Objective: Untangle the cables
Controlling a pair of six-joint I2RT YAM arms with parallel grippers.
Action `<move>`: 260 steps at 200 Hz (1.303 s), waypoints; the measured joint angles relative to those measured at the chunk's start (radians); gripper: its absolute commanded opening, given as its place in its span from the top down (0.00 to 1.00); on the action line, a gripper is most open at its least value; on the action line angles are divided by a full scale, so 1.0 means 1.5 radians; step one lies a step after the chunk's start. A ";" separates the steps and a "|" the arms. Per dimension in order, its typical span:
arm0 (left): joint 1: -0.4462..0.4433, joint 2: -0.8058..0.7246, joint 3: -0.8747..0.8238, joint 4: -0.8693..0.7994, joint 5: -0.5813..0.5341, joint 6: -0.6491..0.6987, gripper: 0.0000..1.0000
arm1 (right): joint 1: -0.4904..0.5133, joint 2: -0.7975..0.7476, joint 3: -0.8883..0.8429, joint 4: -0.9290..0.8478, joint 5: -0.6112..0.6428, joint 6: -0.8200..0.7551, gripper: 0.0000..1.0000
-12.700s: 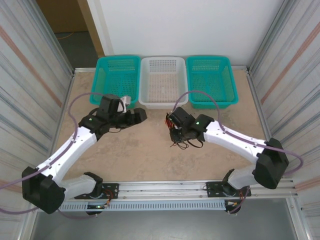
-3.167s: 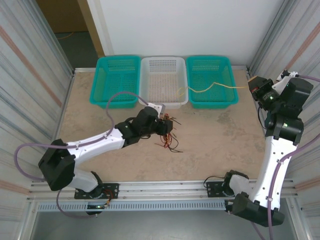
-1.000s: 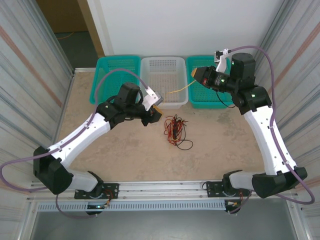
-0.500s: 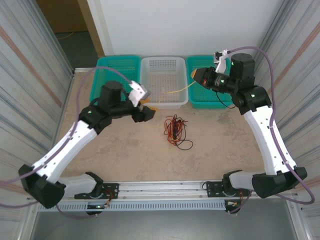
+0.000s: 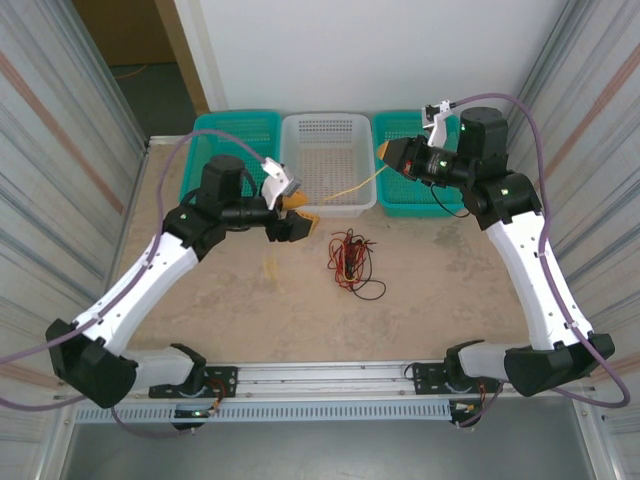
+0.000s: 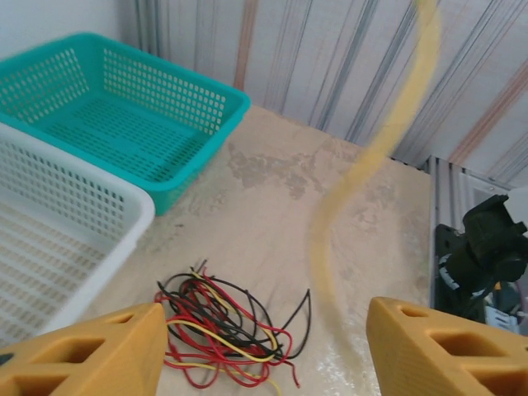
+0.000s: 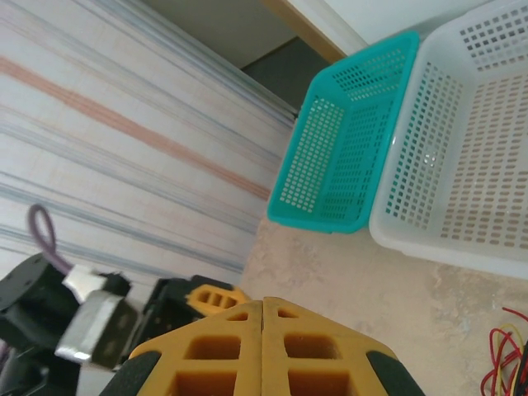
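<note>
- Right end effector (image 5: pixel 384 153): raised above the back of the tabletop (image 5: pixel 440 290), over the meeting rims of the white basket (image 5: pixel 327 118) and the right teal basket (image 5: pixel 462 170). In the right wrist view its fingers (image 7: pixel 223 346) are pressed together. In the top view a pale yellow cable (image 5: pixel 345 186) is seen running up to its tip, so a clamp on that cable's end is judged.
- Pale yellow cable: the long axis slants from the right end effector down and leftward across the white basket's front toward the left end effector (image 5: pixel 292 218).
- Left end effector: fingers (image 6: pixel 82 359) set well apart. The cable is seen blurred in the gap, not clamped; contact cannot be told.
- Tangled bundle (image 5: pixel 350 262) of red, black and yellow cables: lying on the tabletop just in front of the white basket, to the right of the left end effector and well below the right one.
- Judgement: the bundle is nearer the left arm and can be reached by a short move rightward and down.
</note>
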 measured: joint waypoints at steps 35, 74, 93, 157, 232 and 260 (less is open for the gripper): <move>0.000 0.027 0.007 0.006 0.018 -0.004 0.50 | 0.000 0.000 0.000 0.008 -0.005 0.000 1.00; 0.000 0.048 0.018 0.010 0.054 -0.019 0.77 | 0.000 0.000 0.000 0.019 -0.008 0.001 1.00; 0.000 0.056 0.018 0.011 0.062 -0.030 0.90 | 0.000 0.000 0.000 0.025 -0.013 0.001 1.00; 0.000 0.057 0.015 0.029 0.052 -0.045 1.00 | -0.001 -0.001 -0.003 0.028 -0.012 0.003 0.61; 0.118 0.051 0.036 0.037 -0.205 -0.119 1.00 | -0.084 -0.058 -0.083 -0.044 0.108 0.002 0.06; 0.199 0.091 0.109 0.045 -0.318 -0.175 1.00 | -0.072 -0.080 -0.142 -0.065 0.127 0.002 0.06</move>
